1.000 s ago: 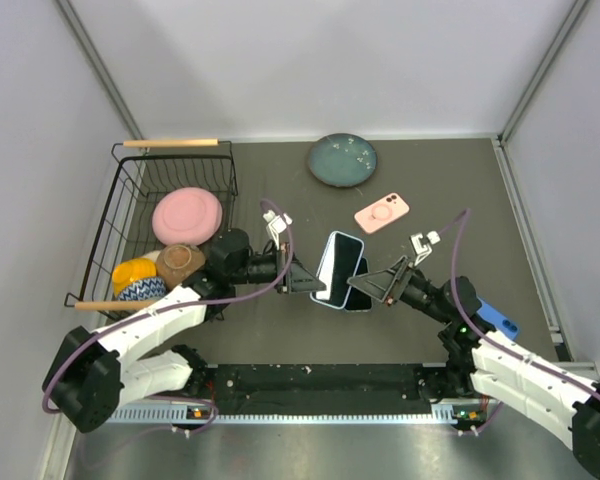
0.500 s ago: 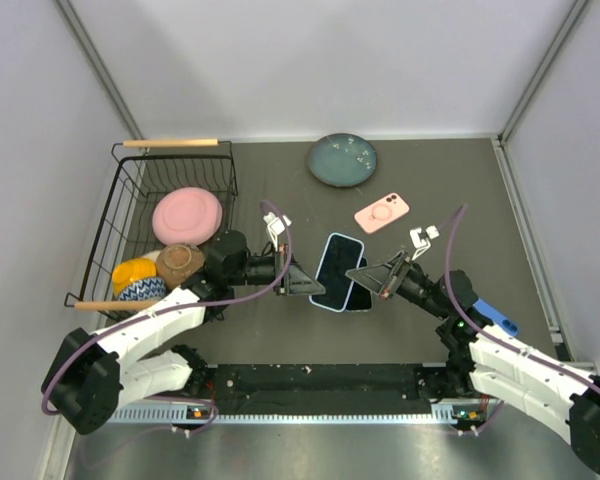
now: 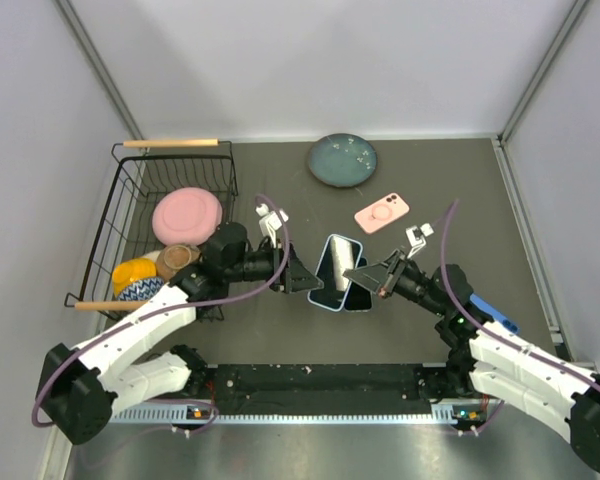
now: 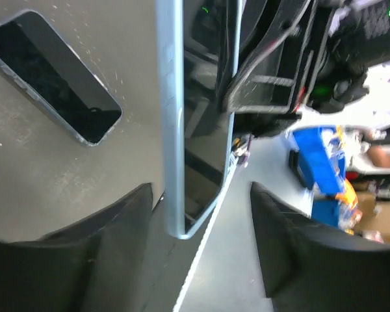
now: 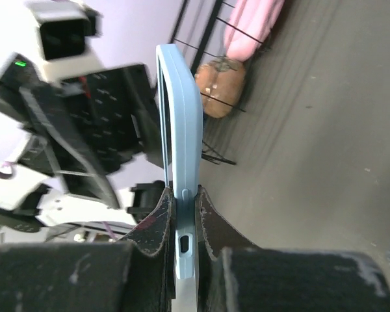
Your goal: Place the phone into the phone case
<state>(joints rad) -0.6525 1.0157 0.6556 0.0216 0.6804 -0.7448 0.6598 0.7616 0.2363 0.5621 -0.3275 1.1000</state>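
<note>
Phone case (image 5: pixel 182 110) clamped edge-on in right pincer (image 5: pixel 182 198); left pincer (image 4: pixel 200 195) spread apart, flanking its end.

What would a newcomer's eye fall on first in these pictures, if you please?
The light-blue phone case held tilted at the table's middle, pinched by the right gripper with the open left gripper straddling it. Next, a dark phone lying flat on the table just beneath, and a pink phone or case farther back.

Phone case (image 3: pixel 336 268) light blue; phone (image 4: pixel 52 75) black; plate (image 3: pixel 342 160) teal, speckled; spare case (image 3: pixel 382 213) pink; basket (image 3: pixel 180 170) black.
</note>
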